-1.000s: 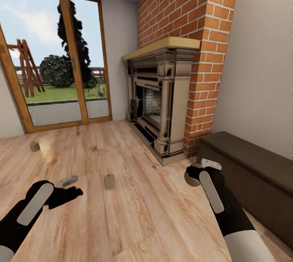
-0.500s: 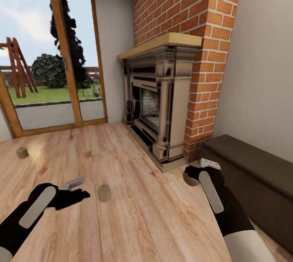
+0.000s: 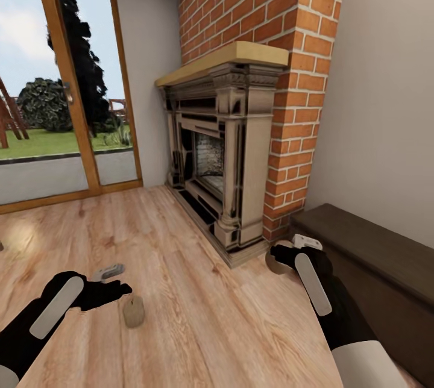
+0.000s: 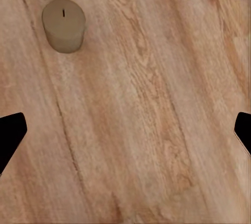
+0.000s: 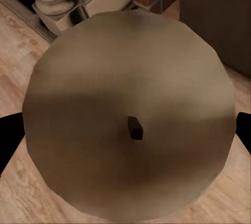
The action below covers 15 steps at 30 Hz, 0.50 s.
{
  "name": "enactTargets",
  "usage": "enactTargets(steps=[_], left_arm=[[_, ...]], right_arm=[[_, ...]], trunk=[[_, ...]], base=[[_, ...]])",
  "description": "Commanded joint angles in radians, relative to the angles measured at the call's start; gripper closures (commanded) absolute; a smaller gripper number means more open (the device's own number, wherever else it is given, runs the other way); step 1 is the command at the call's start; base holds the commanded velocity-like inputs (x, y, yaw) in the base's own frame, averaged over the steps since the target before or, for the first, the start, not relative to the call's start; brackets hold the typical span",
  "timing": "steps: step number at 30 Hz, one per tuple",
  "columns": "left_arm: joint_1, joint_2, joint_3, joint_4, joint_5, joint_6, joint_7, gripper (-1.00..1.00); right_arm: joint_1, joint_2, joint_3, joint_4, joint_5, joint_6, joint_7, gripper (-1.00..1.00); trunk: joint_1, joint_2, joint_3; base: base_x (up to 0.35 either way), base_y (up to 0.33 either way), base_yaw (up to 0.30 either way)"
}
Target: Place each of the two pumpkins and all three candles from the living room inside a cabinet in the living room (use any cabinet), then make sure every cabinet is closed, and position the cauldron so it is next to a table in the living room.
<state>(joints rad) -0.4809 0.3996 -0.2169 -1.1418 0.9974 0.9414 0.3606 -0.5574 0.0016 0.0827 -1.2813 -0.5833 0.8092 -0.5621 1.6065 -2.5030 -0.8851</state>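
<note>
right gripper (image 3: 283, 253) clamps beige candle (image 5: 130, 114), dark wick | left gripper (image 3: 111, 279) spread wide, empty | floor candle (image 3: 134, 311) upright

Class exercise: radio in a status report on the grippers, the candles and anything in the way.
Right gripper shut on a candle. Left gripper open, empty, beside a second candle upright on the floor. Cabinet shut, path unobstructed.

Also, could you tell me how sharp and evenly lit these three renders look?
Head view: bright daylight through the glass door, soft throughout, the floor candle casting little shadow. Left wrist view: even light, mild blur on the wood floor. Right wrist view: the held candle looms close, blurry, darkly banded across its top.
</note>
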Motion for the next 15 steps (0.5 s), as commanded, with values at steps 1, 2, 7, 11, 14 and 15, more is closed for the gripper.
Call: enactTargets(steps=[1,2,7,11,14,15], left_arm=[[-0.001,0.001,-0.003,-0.001,0.01,0.001,0.009,-1.0],[-0.001,0.001,-0.003,-0.001,0.01,0.001,0.009,-1.0],[-0.001,0.012,-0.01,-0.001,0.009,0.002,0.008,-1.0],[-0.001,0.038,-0.015,-0.001,0.008,0.002,0.008,-1.0],[-0.001,0.038,-0.016,-0.001,0.008,0.001,0.009,-1.0],[-0.001,0.037,-0.016,-0.001,0.007,0.001,0.01,-1.0]], right_arm=[[-0.001,0.0,0.001,-0.001,-0.009,0.001,-0.012,1.0],[-0.001,0.0,0.001,-0.001,-0.009,0.001,-0.012,1.0],[-0.001,0.0,0.001,-0.001,-0.009,0.002,-0.011,1.0],[-0.001,0.001,0.012,-0.001,-0.009,0.002,-0.012,1.0],[-0.001,0.0,0.026,-0.001,-0.009,0.002,-0.012,1.0],[-0.001,0.0,0.028,-0.001,-0.009,0.002,-0.012,1.0]], trunk=[[0.0,-0.001,-0.001],[0.0,-0.001,-0.001],[0.0,-0.001,-0.001],[0.0,-0.001,-0.001],[0.0,-0.001,-0.001],[0.0,-0.001,-0.001]], base=[[0.335,0.0,-0.016],[0.335,0.0,-0.01],[0.335,0.0,-0.111],[0.336,0.034,-0.232],[0.283,0.047,-0.06],[0.176,0.018,-0.023]])
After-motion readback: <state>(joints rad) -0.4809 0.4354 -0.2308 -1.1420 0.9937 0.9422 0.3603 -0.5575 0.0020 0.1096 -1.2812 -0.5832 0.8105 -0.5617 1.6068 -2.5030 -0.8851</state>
